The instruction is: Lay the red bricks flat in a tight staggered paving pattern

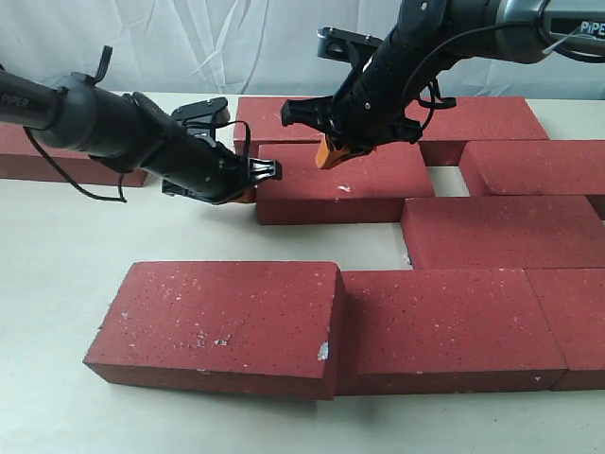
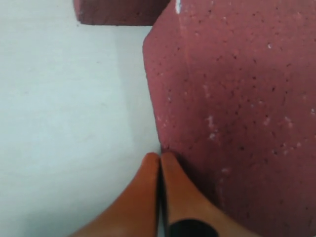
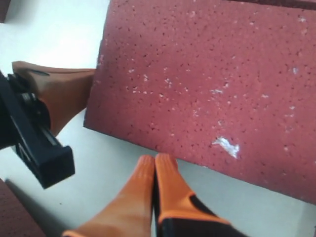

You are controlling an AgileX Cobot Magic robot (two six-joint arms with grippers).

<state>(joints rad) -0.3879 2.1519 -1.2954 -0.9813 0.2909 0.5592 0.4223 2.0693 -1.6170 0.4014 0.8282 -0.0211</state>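
— What does the exterior view show?
— The red bricks (image 1: 444, 322) lie flat on the counter (image 1: 57, 255), with gaps in the middle row. My left fingers (image 1: 248, 194) are at the left end of the middle brick (image 1: 345, 184). My right fingers (image 1: 331, 151) hang over its left part.
— The left wrist view?
— Clenched on nothing, tips touching the brick's end. I judge this is for pushing it right, to close the gap.
— The right wrist view?
— Also clenched, empty, tips by the brick's edge. They are not touching it.
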